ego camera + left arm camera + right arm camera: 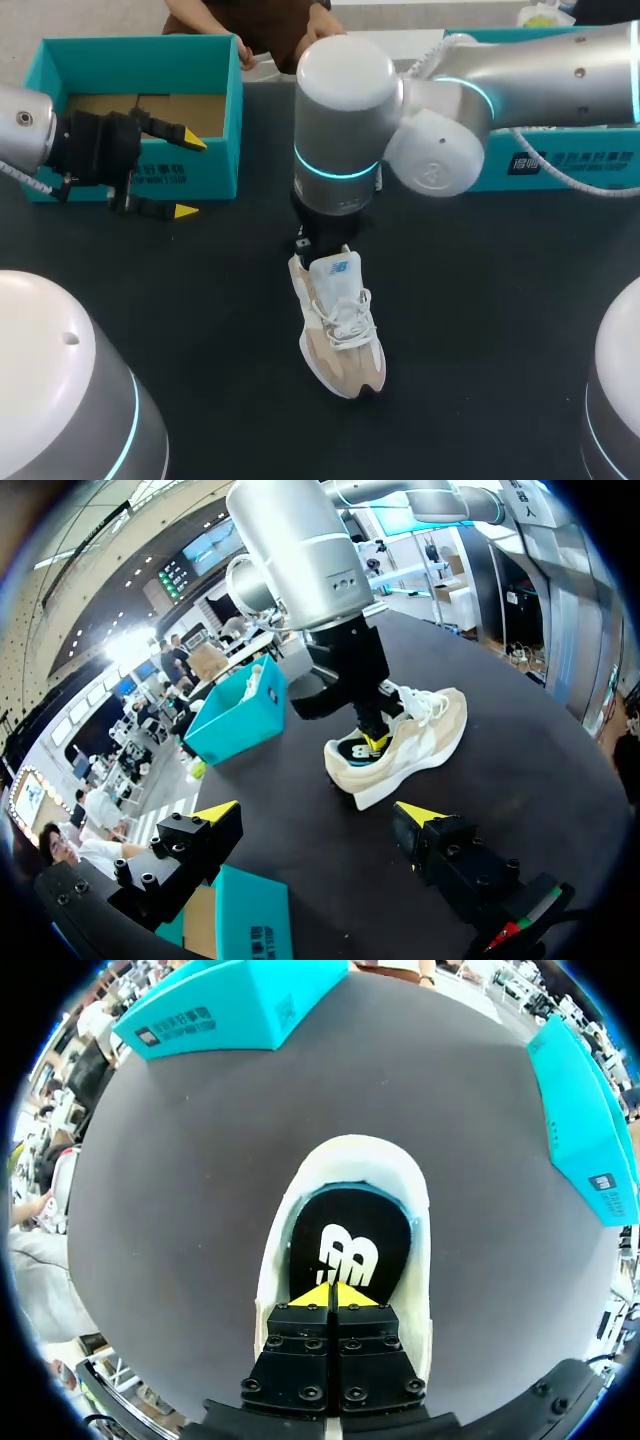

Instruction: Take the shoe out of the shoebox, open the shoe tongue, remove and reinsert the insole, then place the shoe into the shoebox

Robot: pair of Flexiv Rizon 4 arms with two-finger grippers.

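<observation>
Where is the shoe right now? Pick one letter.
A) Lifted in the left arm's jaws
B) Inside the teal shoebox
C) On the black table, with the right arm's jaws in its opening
C: the shoe lies on the table, outside the shoebox. The right arm's jaws are shut together in its heel opening over the insole, and the left arm's jaws are open and empty.

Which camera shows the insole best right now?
Right wrist view: it looks straight down into the shoe onto the black insole. Left wrist view shows only a dark sliver at the heel; head view hides it.
</observation>
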